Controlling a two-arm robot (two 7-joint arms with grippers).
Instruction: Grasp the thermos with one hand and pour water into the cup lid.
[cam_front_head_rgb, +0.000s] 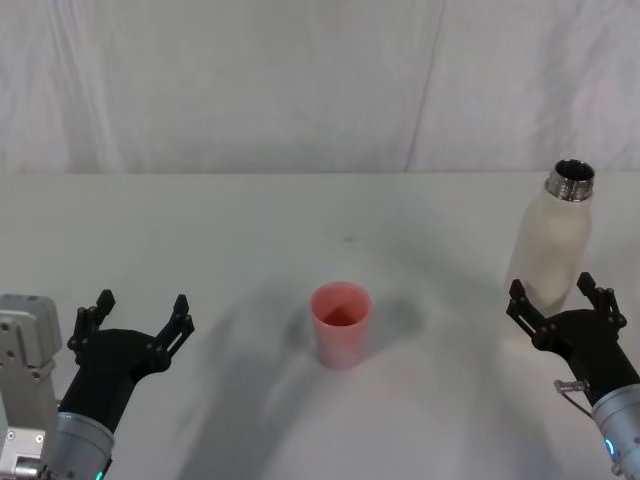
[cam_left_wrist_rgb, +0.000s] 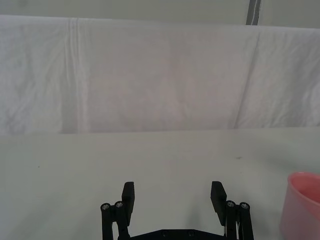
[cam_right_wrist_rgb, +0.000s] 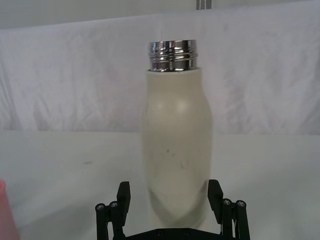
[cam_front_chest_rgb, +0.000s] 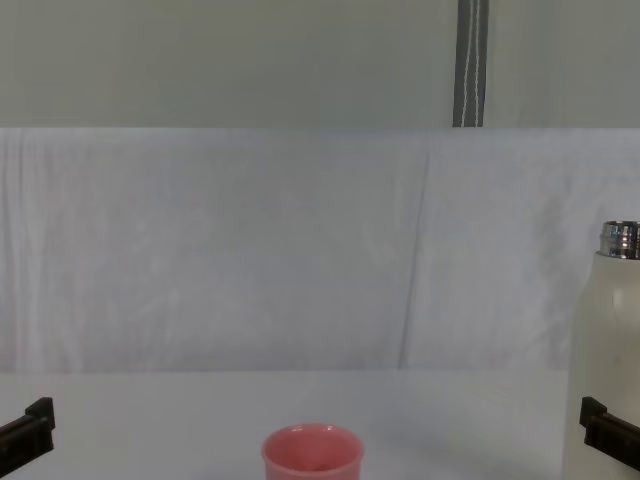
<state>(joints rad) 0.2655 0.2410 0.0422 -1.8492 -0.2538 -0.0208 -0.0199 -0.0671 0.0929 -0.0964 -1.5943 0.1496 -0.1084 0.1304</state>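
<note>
Upright thermos (cam_front_head_rgb: 553, 245) at the worktop's (cam_front_head_rgb: 250, 230) 3 o'clock, base hidden behind the spread-fingered right hand (cam_front_head_rgb: 566, 300); cup lid (cam_front_head_rgb: 341, 324) central; left hand (cam_front_head_rgb: 133, 318), fingers apart, at 8 o'clock.

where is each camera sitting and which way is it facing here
Head view: high, looking down at the table; left gripper and right gripper, both open.
Chest view: low, looking across; cup lid, thermos.
Left wrist view: behind its open fingers, facing the backdrop.
Right wrist view: behind its open fingers, facing the thermos.
Head and chest views share the cup lid and thermos.
</note>
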